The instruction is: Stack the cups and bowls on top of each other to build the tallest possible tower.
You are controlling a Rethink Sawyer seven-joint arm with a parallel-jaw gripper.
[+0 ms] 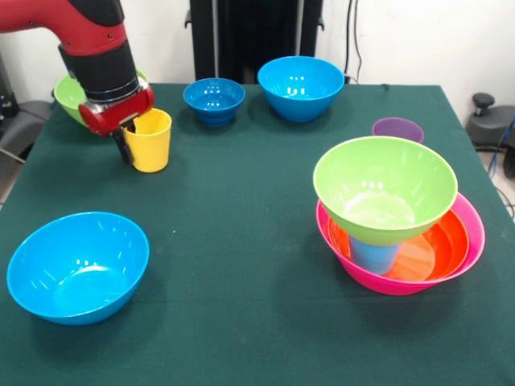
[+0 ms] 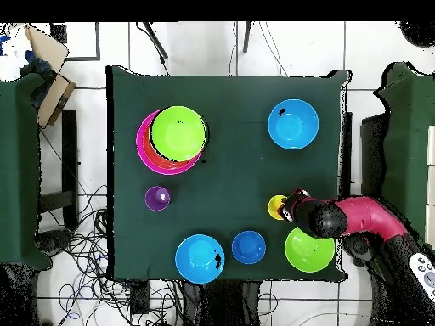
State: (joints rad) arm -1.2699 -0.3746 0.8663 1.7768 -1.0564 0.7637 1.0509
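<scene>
My gripper [image 1: 129, 147] stands at the left rim of the yellow cup [image 1: 150, 141], one finger outside the wall and one inside, shut on it. The cup is upright, at or just above the cloth; it also shows in the overhead view [image 2: 276, 206]. The tower at the right has the large pink bowl [image 1: 471, 237] as base, the orange bowl [image 1: 441, 241] in it, the light blue cup [image 1: 375, 256] in that, and a lime green bowl [image 1: 385, 189] on top. The purple cup [image 1: 397, 129] stands behind the tower.
A bright blue bowl [image 1: 78, 265] sits at the near left and another [image 1: 301, 87] at the far middle. The small dark-blue footed bowl [image 1: 214, 100] is beside it. A second lime green bowl [image 1: 68, 95] is behind my arm.
</scene>
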